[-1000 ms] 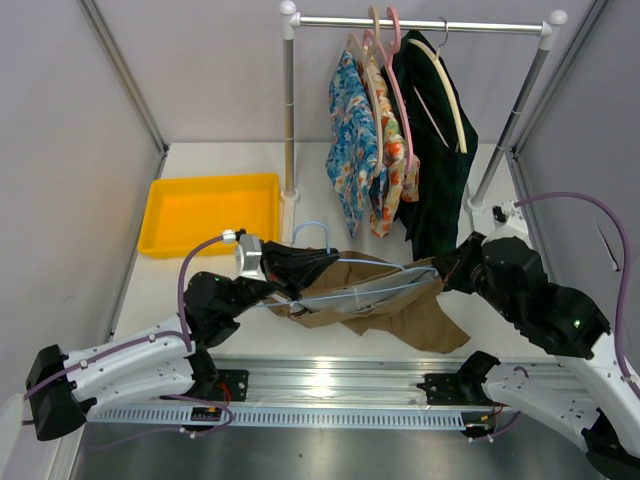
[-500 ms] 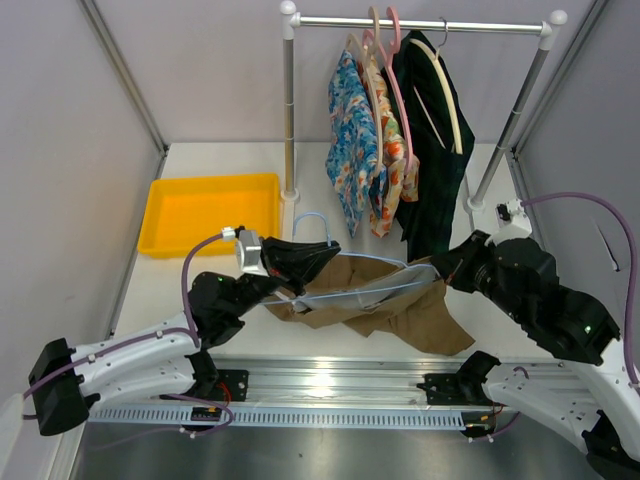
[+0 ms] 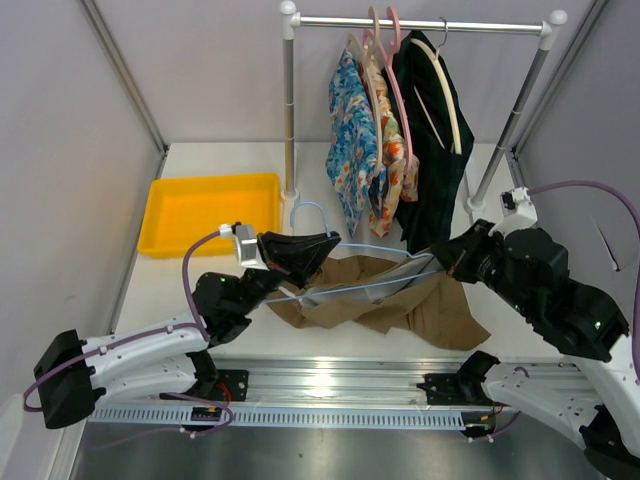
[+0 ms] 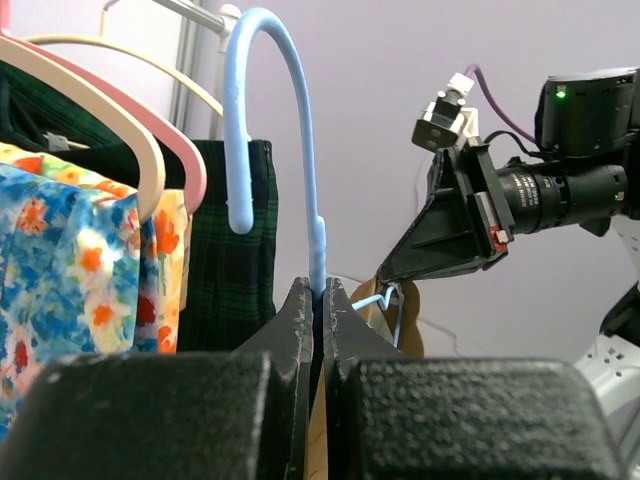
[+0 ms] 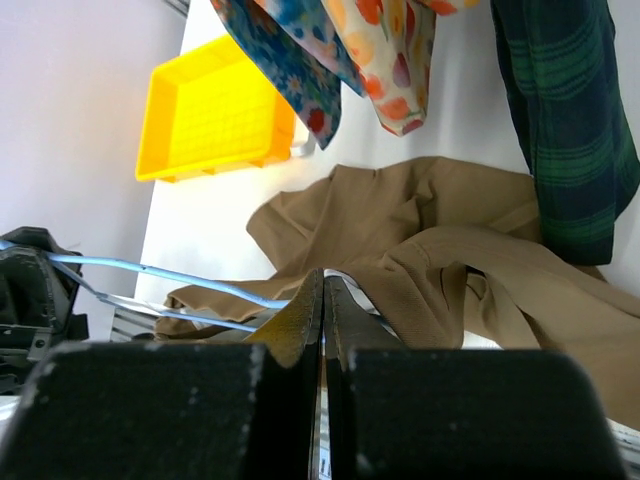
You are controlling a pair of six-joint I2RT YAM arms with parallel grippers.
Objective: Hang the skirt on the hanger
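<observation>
Two closed grips on one hanger, held above the desk in front of the rack. Left gripper clamped tight on the neck just under the blue hook, hook upright above the fingers in the wrist view. Right gripper likewise pressed shut, at the far corner of the wire. Tan cloth right at its tips, pinched or only touching: cannot tell.

Between the two, skirt draped over the wire, pale lining showing near the top, lower folds heaped on the desk toward the near edge. From the right wrist, seen spread in broad creases, wire running off to the left across it.

On the rack behind, floral garments and a dark plaid garment to their right, with a pink hanger and a cream hanger among them. Yellow tray off to the left, beside the rack's left post, well apart from the skirt.
</observation>
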